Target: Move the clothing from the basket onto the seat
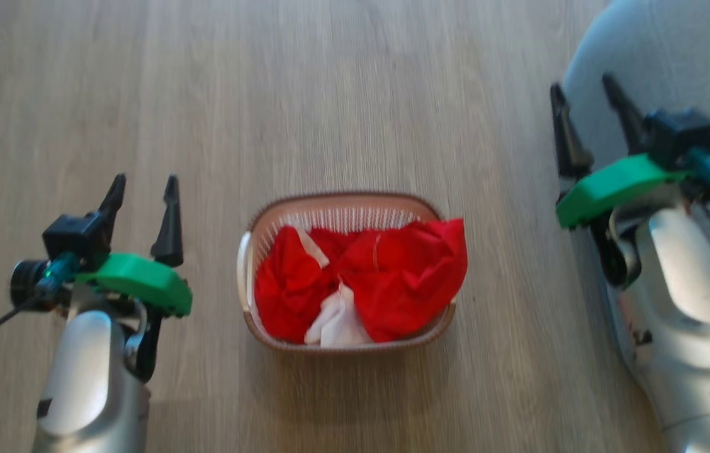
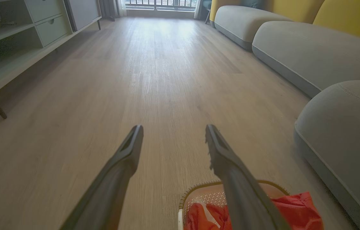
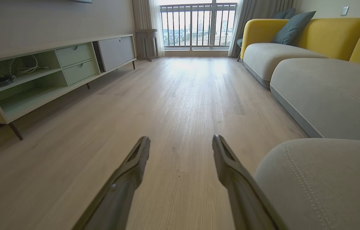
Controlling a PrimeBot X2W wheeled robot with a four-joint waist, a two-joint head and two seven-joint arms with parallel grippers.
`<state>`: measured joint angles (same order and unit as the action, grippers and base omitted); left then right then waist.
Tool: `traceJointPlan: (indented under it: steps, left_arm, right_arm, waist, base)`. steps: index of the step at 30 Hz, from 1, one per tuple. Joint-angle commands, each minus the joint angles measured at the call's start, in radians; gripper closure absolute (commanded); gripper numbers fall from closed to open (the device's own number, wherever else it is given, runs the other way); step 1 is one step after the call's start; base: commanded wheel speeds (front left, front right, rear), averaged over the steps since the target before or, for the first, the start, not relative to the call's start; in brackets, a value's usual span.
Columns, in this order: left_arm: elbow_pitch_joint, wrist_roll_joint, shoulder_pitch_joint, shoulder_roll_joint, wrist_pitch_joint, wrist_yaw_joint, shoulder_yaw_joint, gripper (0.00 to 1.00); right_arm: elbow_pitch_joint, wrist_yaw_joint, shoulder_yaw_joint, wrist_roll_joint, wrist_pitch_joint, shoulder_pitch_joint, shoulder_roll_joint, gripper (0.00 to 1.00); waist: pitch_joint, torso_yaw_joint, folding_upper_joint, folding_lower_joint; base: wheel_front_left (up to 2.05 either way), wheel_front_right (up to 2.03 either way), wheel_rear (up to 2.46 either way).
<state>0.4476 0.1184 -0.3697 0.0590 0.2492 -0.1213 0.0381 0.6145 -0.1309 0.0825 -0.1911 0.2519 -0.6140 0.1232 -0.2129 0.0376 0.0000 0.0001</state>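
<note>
left gripper: the left gripper (image 1: 145, 185), with two long dark fingers on a green mount, is spread wide and holds nothing; it hangs over bare floor, left of the basket and apart from it.
right gripper: the right gripper (image 1: 583, 88), of the same build, is also spread and empty; it sits far right, its fingers over the near rounded edge of the seat, touching no fabric.
clothing: the bright red soft fabric clothing (image 1: 393, 277) with white patches lies bunched inside the basket, filling it from side to side; one red fold hangs over the right rim.
basket: the small rounded cream plastic basket (image 1: 342, 196), with perforated sides and a brown woven-look rim, stands on the floor between the two arms.
seat: the large light grey upholstered seat (image 1: 676, 50) with pale stitching is to the right of the basket, with a strip of floor between them; no red fabric shows on the part of it in view.
floor: the pale wood-grain plank floor (image 1: 330, 94) lies around the basket.
done: judging from this, nothing yet; no garment has left the basket.
left to do: the whole job, which is to reach in, pinch the fabric, lift it clear of the rim, carry it right and release it on the seat.
step in hand: seemingly the start, before any reach.
</note>
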Motion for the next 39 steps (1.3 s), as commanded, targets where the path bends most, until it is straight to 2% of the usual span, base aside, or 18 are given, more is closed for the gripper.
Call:
traceJointPlan:
  steps: [1,5,13,21,24,25,34,39]
  left_arm:
    - [-0.021,0.010,-0.050,0.010,0.013,-0.005,0.017,0.00]
    - [-0.003,0.036,-0.095,0.004,0.013,-0.008,-0.024,0.00]
    - [0.033,0.098,-0.192,0.013,0.013,-0.009,-0.178,0.00]
    - [0.090,0.186,-0.287,0.047,0.013,-0.009,-0.411,0.00]
    - [0.108,0.235,-0.327,0.075,0.013,-0.009,-0.539,0.00]
    - [0.108,0.235,-0.327,0.075,0.013,-0.009,-0.539,0.00]
    - [0.141,0.429,-0.477,0.207,0.013,-0.009,-0.918,0.00]
    - [0.163,0.469,-0.557,0.248,0.013,-0.009,-1.024,0.00]
  right_arm:
    - [-0.054,0.000,0.009,0.013,0.010,-0.052,-0.014,0.00]
    - [-0.133,0.000,0.000,0.032,0.010,-0.085,-0.025,0.00]
    - [-0.248,0.000,0.007,0.052,0.010,-0.157,-0.038,0.00]
    - [-0.321,0.000,0.021,0.070,0.010,-0.223,-0.053,0.00]
    - [-0.340,0.000,0.031,0.074,0.010,-0.249,-0.058,0.00]
    - [-0.340,0.000,0.031,0.074,0.010,-0.249,-0.058,0.00]
    - [-0.390,0.000,0.073,0.075,0.010,-0.320,-0.070,0.00]
    - [-0.421,0.000,0.089,0.061,0.010,-0.335,-0.072,0.00]
  waist:
    - [-0.066,0.011,0.0000,-0.0001]
    - [-0.173,0.023,0.0000,-0.0001]
    - [-0.377,0.061,0.0000,-0.0001]
    - [-0.538,0.100,0.0000,-0.0001]
    - [-0.588,0.113,0.0000,-0.0001]
    - [-0.588,0.113,0.0000,-0.0001]
    - [-0.721,0.167,0.0000,-0.0001]
    - [-0.775,0.202,0.0000,-0.0001]
  base:
    - [0.00,0.00,0.00]
    - [0.00,0.00,0.00]
    - [0.00,0.00,0.00]
    - [0.00,0.00,0.00]
    - [0.00,0.00,0.00]
    - [0.00,0.00,0.00]
    - [0.00,0.00,0.00]
    - [0.00,0.00,0.00]
